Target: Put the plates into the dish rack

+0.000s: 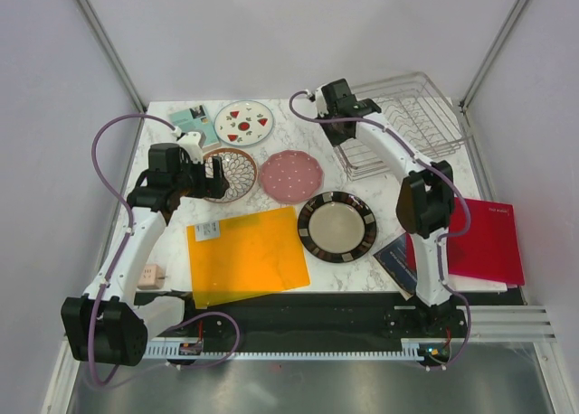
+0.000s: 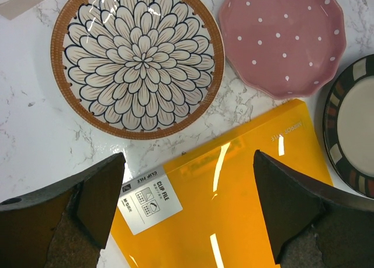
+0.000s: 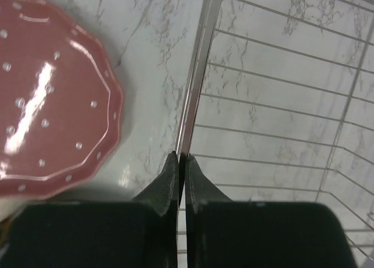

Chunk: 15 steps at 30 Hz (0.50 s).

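Four plates lie flat on the marble table: the white one with red and green shapes (image 1: 243, 122), the brown-rimmed petal-patterned one (image 1: 229, 174) (image 2: 137, 60), the pink dotted scalloped one (image 1: 290, 175) (image 2: 282, 40) (image 3: 47, 110) and the dark-rimmed cream one (image 1: 337, 226) (image 2: 353, 139). The silver wire dish rack (image 1: 407, 120) stands at the back right, with no plates in it. My left gripper (image 1: 206, 174) (image 2: 188, 157) is open and empty, above the near edge of the petal-patterned plate. My right gripper (image 1: 336, 125) (image 3: 182, 158) is shut on the rack's left rim bar (image 3: 198, 75).
A flat orange clip file (image 1: 246, 254) (image 2: 234, 198) lies at front centre, partly under my left gripper. A red sheet (image 1: 484, 242) and a dark blue booklet (image 1: 398, 256) lie at front right. A teal card (image 1: 193, 120) lies at back left. A small beige block (image 1: 149, 275) sits near the left edge.
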{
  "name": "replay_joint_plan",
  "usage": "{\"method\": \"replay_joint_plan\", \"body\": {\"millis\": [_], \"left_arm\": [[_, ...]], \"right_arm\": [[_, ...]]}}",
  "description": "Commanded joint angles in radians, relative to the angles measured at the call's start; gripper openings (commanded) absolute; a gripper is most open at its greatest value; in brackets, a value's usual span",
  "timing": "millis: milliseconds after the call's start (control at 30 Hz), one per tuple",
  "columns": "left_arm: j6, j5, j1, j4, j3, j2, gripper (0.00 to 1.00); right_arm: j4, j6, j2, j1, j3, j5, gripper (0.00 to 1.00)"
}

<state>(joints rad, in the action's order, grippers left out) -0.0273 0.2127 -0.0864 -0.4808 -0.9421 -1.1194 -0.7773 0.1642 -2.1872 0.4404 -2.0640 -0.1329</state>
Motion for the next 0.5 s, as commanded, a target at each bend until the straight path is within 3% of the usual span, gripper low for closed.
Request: {"method": "replay_joint_plan", "body": {"millis": [0,200,467], "left_arm": [[-0.039,0.039,0.002,0.028,0.006,0.012,0.97],[-0.062,0.089,0.002,0.037,0.008,-0.016,0.94],[-0.097,0.125,0.001,0.07,-0.003,-0.04,0.93]], "right_arm": [[-0.034,0.193,0.259,0.05,0.04,0.007,0.0],[-0.109,0.413,0.44,0.06,0.162,0.007,0.0],[-0.126,0.75,0.684,0.049,0.479,-0.037,0.0]]}}
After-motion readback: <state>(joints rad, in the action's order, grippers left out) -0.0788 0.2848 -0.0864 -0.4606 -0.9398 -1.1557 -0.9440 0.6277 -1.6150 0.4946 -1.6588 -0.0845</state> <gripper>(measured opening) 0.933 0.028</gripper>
